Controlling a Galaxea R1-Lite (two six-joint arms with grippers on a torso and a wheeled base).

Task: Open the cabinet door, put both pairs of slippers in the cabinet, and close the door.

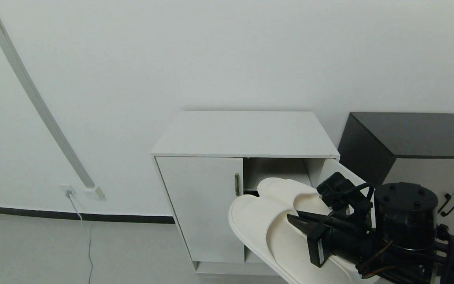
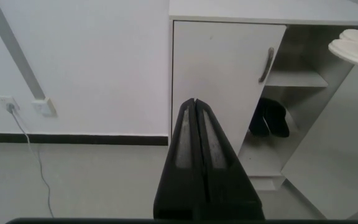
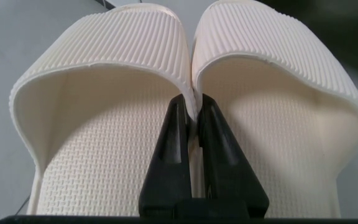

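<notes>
The right tool point(image 3: 194, 115) was pinched shut on the white slippers point(image 3: 135, 93), squeezing their two inner edges together — so one grip could carry the whole pair. It held them up in front of the cabinet point(image 1: 242, 134), toes toward the open side, ready to go in. The left door point(image 1: 199, 205) was shut. Inside, black slippers point(image 2: 270, 118) sat on the bottom board, under a shelf point(image 2: 294, 79). The left tool point(image 2: 194, 109) was closed tight with nothing in it — probably just waiting.

The cabinet point(image 1: 242, 134) stands half open
We see room above the shelf point(image 2: 297, 79); black slippers point(image 2: 271, 119) fill below, the left door point(image 1: 199, 205) blocks its side, and the white slippers point(image 1: 262, 225) in our right gripper point(image 3: 194, 109) front the gap.
</notes>
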